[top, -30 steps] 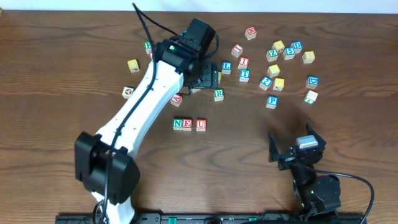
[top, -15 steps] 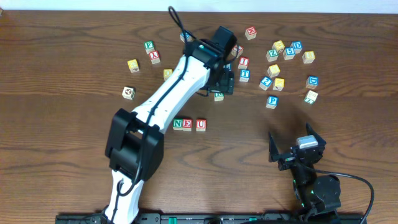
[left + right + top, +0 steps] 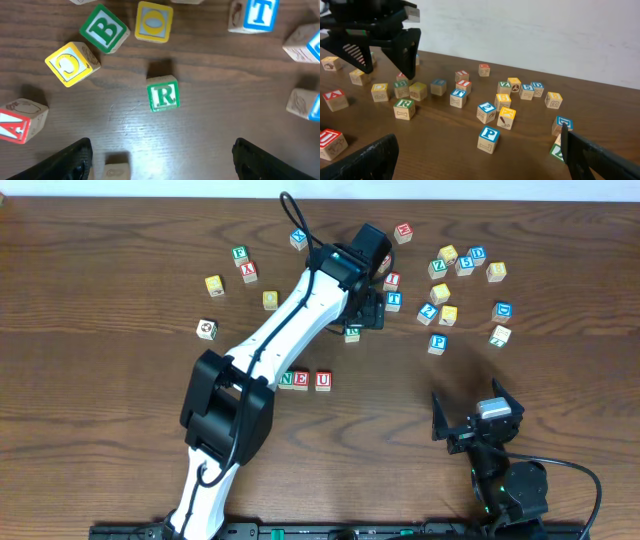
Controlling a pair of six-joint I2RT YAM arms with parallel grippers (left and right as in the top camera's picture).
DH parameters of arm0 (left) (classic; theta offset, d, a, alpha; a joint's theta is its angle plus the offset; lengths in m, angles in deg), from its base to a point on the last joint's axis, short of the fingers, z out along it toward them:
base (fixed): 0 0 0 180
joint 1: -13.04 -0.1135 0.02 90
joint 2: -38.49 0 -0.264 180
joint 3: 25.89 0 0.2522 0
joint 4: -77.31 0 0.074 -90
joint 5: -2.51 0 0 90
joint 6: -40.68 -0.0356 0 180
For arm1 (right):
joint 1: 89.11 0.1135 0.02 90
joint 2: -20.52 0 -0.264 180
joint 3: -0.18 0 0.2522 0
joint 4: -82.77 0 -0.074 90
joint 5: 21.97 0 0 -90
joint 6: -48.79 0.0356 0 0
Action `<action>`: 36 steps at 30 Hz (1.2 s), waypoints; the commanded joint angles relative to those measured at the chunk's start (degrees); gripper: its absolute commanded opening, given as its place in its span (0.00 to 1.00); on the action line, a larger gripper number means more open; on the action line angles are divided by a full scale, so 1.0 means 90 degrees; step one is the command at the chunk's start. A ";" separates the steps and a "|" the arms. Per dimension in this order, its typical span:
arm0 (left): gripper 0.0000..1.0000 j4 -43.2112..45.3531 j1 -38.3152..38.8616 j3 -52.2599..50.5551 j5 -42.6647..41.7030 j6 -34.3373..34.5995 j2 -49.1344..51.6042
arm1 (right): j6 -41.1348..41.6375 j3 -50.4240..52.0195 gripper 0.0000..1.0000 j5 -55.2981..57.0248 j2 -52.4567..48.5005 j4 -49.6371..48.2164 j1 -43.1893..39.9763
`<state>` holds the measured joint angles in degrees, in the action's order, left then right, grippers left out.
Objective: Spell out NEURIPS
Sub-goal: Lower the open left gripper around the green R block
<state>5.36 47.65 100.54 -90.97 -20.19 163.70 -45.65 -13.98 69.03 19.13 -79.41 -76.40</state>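
R cube [image 3: 163, 96], P cube [image 3: 489, 139], T cube [image 3: 256, 15]

Our left gripper [image 3: 161, 152] hangs over the table [image 3: 210, 125], jaws spread wide. Just ahead lies the R cube [image 3: 163, 94], apart from the B cube [image 3: 105, 29], O cube [image 3: 154, 21], yellow cube [image 3: 70, 62] and T cube [image 3: 255, 14].

NEU row [image 3: 302, 380] aligned; R cube [image 3: 163, 95], P cube [image 3: 438, 342] — loose

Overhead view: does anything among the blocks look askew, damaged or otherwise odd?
Nothing looks damaged. The row of lettered blocks reads N, E, U and is straight, but the U block sits slightly apart from the other two. The loose blocks lie scattered at mixed angles.
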 commanded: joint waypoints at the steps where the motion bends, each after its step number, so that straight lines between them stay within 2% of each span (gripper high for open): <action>1: 0.88 0.0046 -0.0015 0.0182 0.0153 0.0697 0.0291 | 0.0012 0.0010 0.99 -0.0032 0.0029 0.0027 -0.0034; 4: 0.87 0.0075 -0.0015 0.0187 0.0151 0.0903 0.0461 | 0.0012 0.0010 0.99 -0.0032 0.0029 0.0029 -0.0034; 13: 0.87 0.0192 0.0029 0.0189 0.0143 0.0867 0.0903 | 0.0012 0.0010 0.99 -0.0032 0.0029 0.0027 -0.0034; 21: 0.87 0.0551 0.0143 0.0189 0.0146 0.0848 0.0928 | 0.0012 0.0010 0.99 -0.0032 0.0029 0.0027 -0.0034; 36: 0.87 0.0617 0.0192 0.0187 0.0391 0.0843 0.0988 | 0.0012 0.0010 0.99 -0.0032 0.0029 0.0027 -0.0034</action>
<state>10.76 49.44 100.73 -89.68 -13.09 171.57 -45.65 -13.98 69.03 19.13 -79.41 -76.40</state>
